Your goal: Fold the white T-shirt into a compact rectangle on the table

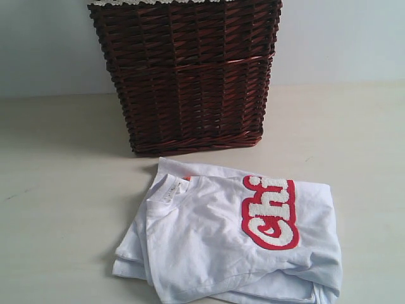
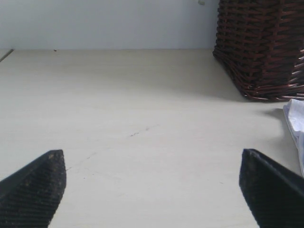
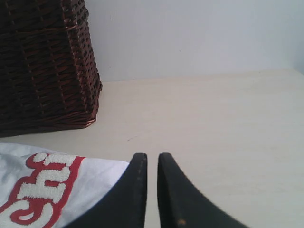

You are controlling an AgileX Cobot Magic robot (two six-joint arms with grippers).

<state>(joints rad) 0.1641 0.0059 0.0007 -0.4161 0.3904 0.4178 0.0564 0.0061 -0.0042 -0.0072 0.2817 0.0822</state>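
Observation:
The white T-shirt (image 1: 209,247) lies folded into a rough rectangle on the table (image 1: 57,190), collar to the left and the red band with fuzzy white letters (image 1: 272,212) to the right. Neither gripper shows in the exterior view. My left gripper (image 2: 151,154) hovers open over bare table, with an edge of the T-shirt (image 2: 295,118) off to one side. The right gripper (image 3: 152,156) is shut, its fingers almost touching with nothing between them, beside the T-shirt (image 3: 95,183) and clear of it.
A dark brown wicker basket (image 1: 190,76) with white lace trim stands just behind the shirt, against a pale wall. It also appears as the basket (image 2: 261,47) in the left wrist view and the basket (image 3: 42,61) in the right wrist view.

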